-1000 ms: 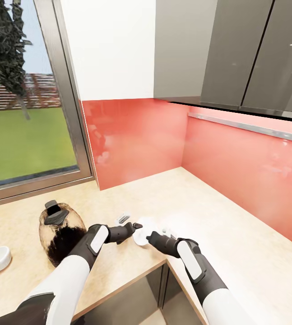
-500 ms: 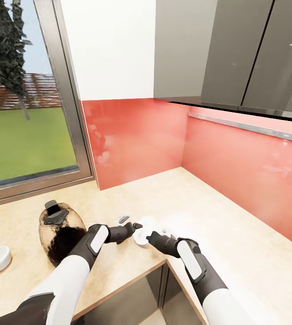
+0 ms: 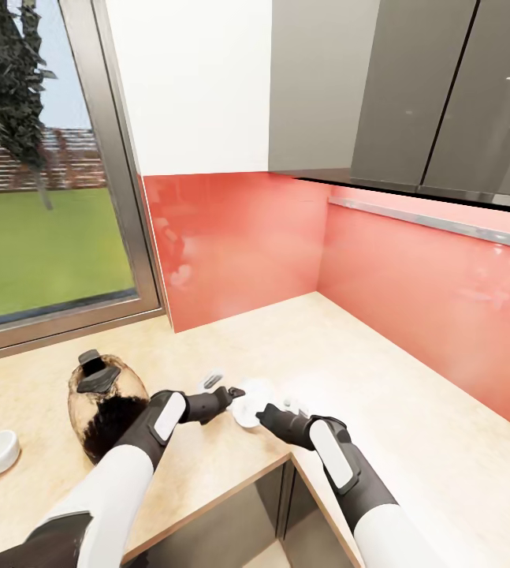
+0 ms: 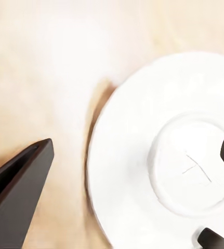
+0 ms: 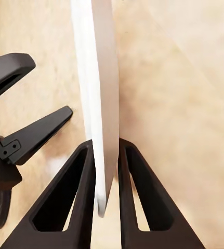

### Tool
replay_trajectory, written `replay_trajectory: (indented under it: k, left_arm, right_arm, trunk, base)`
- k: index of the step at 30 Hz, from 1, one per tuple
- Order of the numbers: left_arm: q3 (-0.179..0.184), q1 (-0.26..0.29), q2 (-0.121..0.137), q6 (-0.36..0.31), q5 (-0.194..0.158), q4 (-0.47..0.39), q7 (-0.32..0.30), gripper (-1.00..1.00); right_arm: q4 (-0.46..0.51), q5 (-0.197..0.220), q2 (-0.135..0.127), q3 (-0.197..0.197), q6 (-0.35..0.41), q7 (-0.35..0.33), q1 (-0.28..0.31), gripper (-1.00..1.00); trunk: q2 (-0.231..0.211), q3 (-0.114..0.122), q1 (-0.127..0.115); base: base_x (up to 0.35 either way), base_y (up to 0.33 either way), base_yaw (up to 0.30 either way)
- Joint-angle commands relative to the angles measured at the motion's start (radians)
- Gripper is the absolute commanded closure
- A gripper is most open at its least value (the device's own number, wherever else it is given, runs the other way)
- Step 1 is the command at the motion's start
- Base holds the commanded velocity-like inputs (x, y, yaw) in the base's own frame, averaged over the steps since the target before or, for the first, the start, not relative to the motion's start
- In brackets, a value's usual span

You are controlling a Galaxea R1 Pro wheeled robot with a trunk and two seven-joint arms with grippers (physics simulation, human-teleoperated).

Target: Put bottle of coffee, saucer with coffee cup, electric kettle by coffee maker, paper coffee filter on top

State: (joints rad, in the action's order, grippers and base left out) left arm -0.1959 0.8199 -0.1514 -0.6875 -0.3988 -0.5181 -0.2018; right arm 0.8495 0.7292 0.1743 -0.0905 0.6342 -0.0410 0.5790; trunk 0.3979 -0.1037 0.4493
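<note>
left gripper (image 3: pixel 235 392) has lifted slightly; right gripper (image 5: pixel 105 155) clamps saucer (image 5: pixel 100 98).

Head camera looks forward and down from above both arms onto the corner counter (image 3: pixel 349 347). Each wrist camera sits very close over the same white saucer (image 4: pixel 143 155), also seen from the head.

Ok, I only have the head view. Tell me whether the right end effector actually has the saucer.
Observer: In the right wrist view, the right end effector has a finger pressed on each side of the saucer rim.
Operator: Now report the left one.
Observer: The left end effector has its fingers spread apart, beside the saucer.
Operator: Describe the saucer's face.
Observer: In the left wrist view it is plain white with a round centre well, and nothing sits on it.
</note>
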Motion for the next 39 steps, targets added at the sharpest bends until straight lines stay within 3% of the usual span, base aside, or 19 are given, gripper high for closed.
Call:
replay_trajectory:
  k: [1,6,15,23,25,26,29,39]
  left_arm:
    - [-0.009,0.001,0.005,-0.007,0.011,-0.002,-0.002,-1.0]
    - [-0.008,0.005,0.036,-0.006,0.012,-0.068,-0.001,-1.0]
    - [-0.001,0.011,0.044,-0.004,0.019,-0.206,0.0,-1.0]
    - [0.001,0.015,0.04,0.001,0.018,-0.215,-0.004,-1.0]
    - [0.002,0.012,0.04,0.002,0.018,-0.215,-0.004,-1.0]
    - [0.002,0.008,0.04,0.002,0.018,-0.215,-0.006,-1.0]
    - [0.003,0.006,0.037,0.003,0.017,-0.215,-0.007,-1.0]
    - [0.002,0.005,0.034,0.005,0.016,-0.215,-0.007,-1.0]
  right_arm:
    - [0.001,0.001,0.0,0.003,0.004,-0.01,0.001,1.0]
    - [0.004,0.001,0.0,0.006,0.004,-0.01,0.001,1.0]
    - [0.047,0.001,0.0,0.006,0.004,-0.009,0.001,1.0]
    - [0.146,0.001,0.0,0.007,0.004,-0.009,0.001,1.0]
    - [0.163,0.002,-0.013,0.008,0.004,-0.01,0.001,1.0]
    - [0.176,0.002,-0.031,0.041,0.004,-0.01,0.001,1.0]
    - [0.19,0.002,-0.04,0.137,0.004,-0.01,0.001,1.0]
    - [0.201,0.001,-0.038,0.157,0.004,-0.01,0.001,1.0]
  trunk:
    - [0.002,-0.002,0.001]
    - [0.002,-0.002,0.001]
    - [0.002,-0.002,0.001]
    - [0.002,-0.002,0.001]
    - [0.002,-0.002,0.001]
    - [0.002,-0.002,0.001]
    - [0.002,-0.002,0.001]
    - [0.002,-0.002,0.001]
  base:
    - [0.0,0.0,0.0]
    - [0.0,0.0,0.0]
    - [0.0,0.0,0.0]
    - [-0.124,0.0,0.0]
    - [-0.302,0.0,0.0]
    - [-0.318,0.0,0.0]
    - [-0.321,-0.033,0.0]
    - [-0.322,-0.121,0.0]
